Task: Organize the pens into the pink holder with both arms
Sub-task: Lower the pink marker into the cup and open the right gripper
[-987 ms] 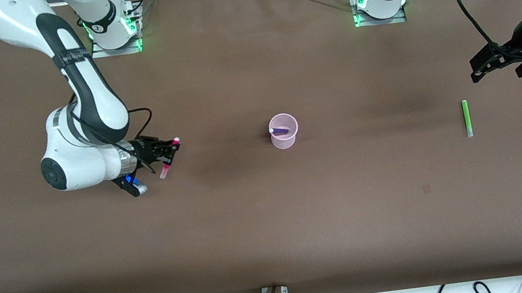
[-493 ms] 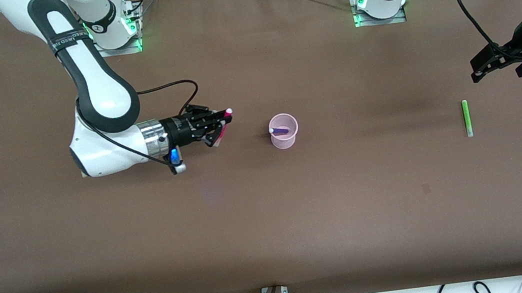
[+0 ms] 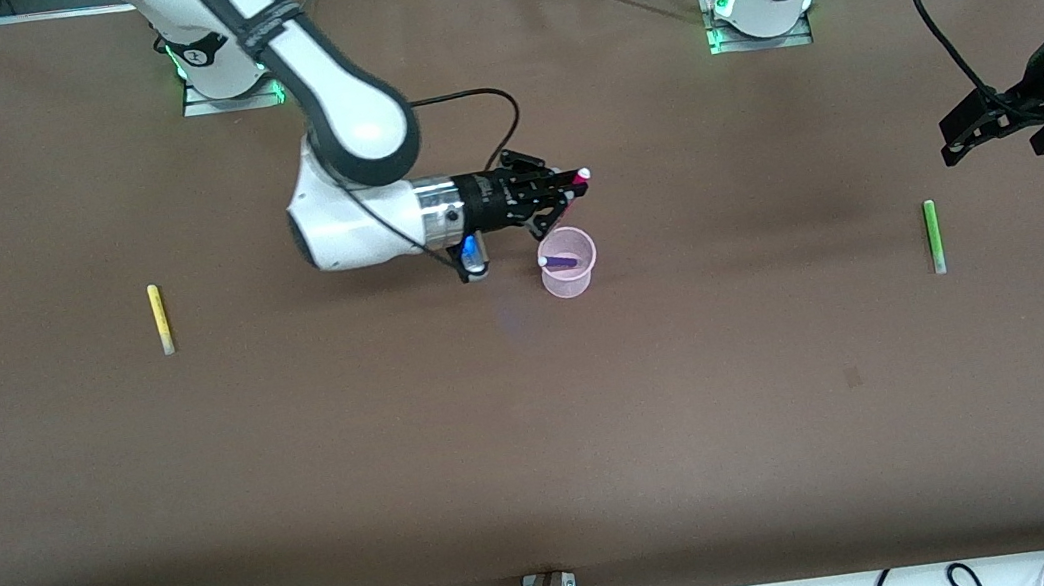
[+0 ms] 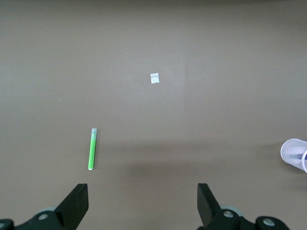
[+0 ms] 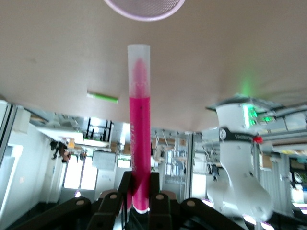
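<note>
Pens are spread over the brown worktop (image 3: 540, 432): the magenta pen (image 5: 138, 129) is clamped between the fingers of the right gripper (image 3: 566, 192), its base pinched low between the black jaws and its pale capped end sticking straight out past the fingertips. That gripper lies nearly level above the middle of the worktop, with the pen's tip just beside the rim of the pink holder (image 3: 569, 263), on the side toward the robots' bases. In the right wrist view the holder's round rim (image 5: 144, 8) sits just ahead of the pen's pale end.

The holder stands upright near the worktop's centre and has a purple pen (image 3: 558, 261) leaning inside it.

A yellow pen (image 3: 159, 318) lies flat toward the right arm's end of the worktop. A green pen (image 3: 932, 236) lies flat toward the left arm's end.

The left gripper (image 3: 989, 123) waits over that end, over the table near the green pen, jaws spread wide with nothing between them; its wrist view shows the green pen (image 4: 92, 149) ahead of one fingertip.
</note>
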Robot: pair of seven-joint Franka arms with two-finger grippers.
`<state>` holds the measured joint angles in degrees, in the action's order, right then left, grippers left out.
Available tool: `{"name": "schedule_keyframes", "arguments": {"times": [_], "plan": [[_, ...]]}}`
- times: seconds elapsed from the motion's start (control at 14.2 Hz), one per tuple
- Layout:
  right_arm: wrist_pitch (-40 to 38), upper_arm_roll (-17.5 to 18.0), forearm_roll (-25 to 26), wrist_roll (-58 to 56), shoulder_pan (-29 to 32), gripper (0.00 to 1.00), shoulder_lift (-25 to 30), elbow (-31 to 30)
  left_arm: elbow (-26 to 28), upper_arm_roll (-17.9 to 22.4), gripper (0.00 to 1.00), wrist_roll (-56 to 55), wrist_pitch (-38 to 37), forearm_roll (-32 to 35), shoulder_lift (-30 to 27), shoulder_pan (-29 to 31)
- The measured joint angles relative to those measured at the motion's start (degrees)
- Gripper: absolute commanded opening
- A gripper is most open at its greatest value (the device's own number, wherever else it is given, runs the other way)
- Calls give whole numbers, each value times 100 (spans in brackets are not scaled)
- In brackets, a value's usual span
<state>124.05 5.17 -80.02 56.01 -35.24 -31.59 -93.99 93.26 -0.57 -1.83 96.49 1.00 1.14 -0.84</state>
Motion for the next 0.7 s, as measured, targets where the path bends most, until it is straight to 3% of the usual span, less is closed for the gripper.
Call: {"name": "schedule_keyframes", "arguments": {"times": [0.7], "plan": [[586,-3,-57,-21,-303,0,-672,225,0,-11,100,-2,-8,0,0,7]]}}
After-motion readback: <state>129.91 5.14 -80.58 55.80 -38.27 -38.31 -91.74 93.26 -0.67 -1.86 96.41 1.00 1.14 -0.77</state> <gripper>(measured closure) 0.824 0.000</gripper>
